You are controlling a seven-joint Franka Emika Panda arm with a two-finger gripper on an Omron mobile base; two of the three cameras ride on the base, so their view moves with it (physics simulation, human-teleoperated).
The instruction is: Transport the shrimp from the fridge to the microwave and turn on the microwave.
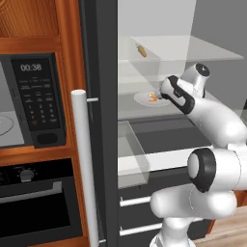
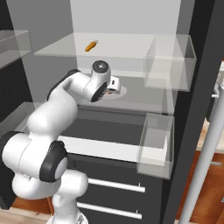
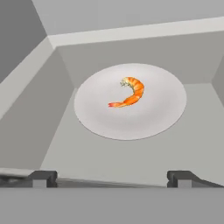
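My pincer (image 3: 111, 177), spread wide, hovers short of the small curled orange shrimp (image 3: 128, 92) on its round white plate (image 3: 100, 118); next I must reach in and pinch it.

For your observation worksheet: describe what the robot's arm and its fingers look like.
The arm is built of glossy white rounded segments joined by dark bands, with a round dark-centred cap near the wrist. Two small dark fingers, blocky and square-tipped, sit wide apart. No cables are visible.
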